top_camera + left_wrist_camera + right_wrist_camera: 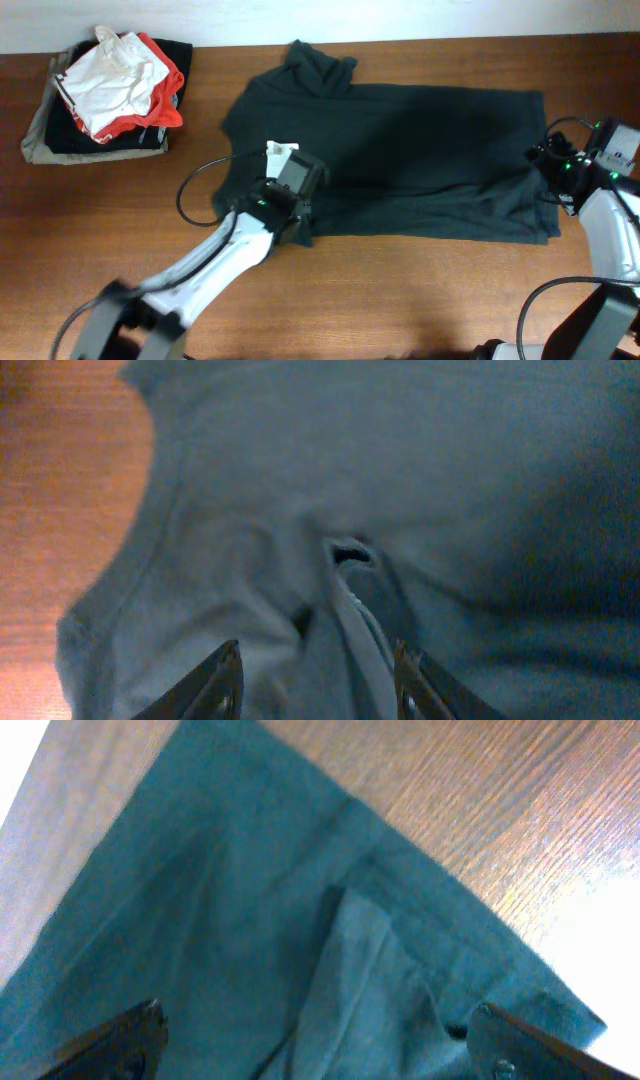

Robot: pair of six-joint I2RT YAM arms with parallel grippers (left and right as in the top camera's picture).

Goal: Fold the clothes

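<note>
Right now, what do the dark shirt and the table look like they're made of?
Dark T-shirt: soft matte knit fabric, probably cotton; it creases limply and shows stitched hems. Table: wood or wood-look laminate, lightly glossy; brown grain with glare.

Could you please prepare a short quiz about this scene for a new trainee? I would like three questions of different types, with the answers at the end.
1. True or false: the right gripper is shut on the edge of the dark T-shirt.
2. Multiple choice: where is the pile of other clothes?
A) at the far left corner of the table
B) on top of the T-shirt
C) under the right arm
3. Short answer: which gripper is over the shirt's end nearest that pile?

Key
1. False: its jaws stand wide open above the cloth.
2. A
3. The left gripper.
</note>
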